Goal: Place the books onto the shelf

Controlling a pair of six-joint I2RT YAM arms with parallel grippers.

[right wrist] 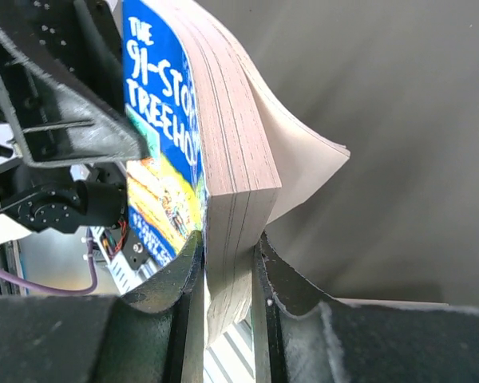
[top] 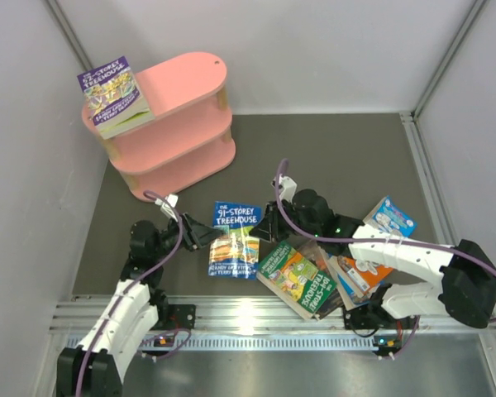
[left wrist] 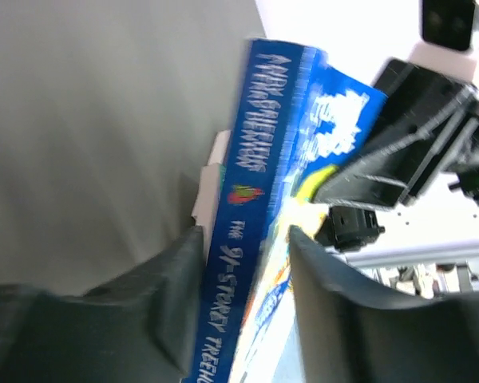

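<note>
A blue "91-Storey Treehouse" book (top: 236, 240) hangs cover-up between my two grippers. My right gripper (top: 269, 227) is shut on its page edge (right wrist: 223, 144), both fingers pressed on the block (right wrist: 227, 247); the back leaves curl away. My left gripper (top: 200, 234) straddles the spine (left wrist: 263, 159). Its jaws (left wrist: 246, 239) are open around it, one finger by the spine and a strip of cover showing before the other. The pink shelf (top: 178, 116) stands at the back left with a purple book (top: 114, 95) on its top board.
A loose pile of books (top: 302, 281) lies at the front right beside the right arm, with an orange one (top: 360, 273) and a blue-white one (top: 390, 217). Grey walls close in on the left, back and right. A metal rail (top: 256, 318) runs along the near edge.
</note>
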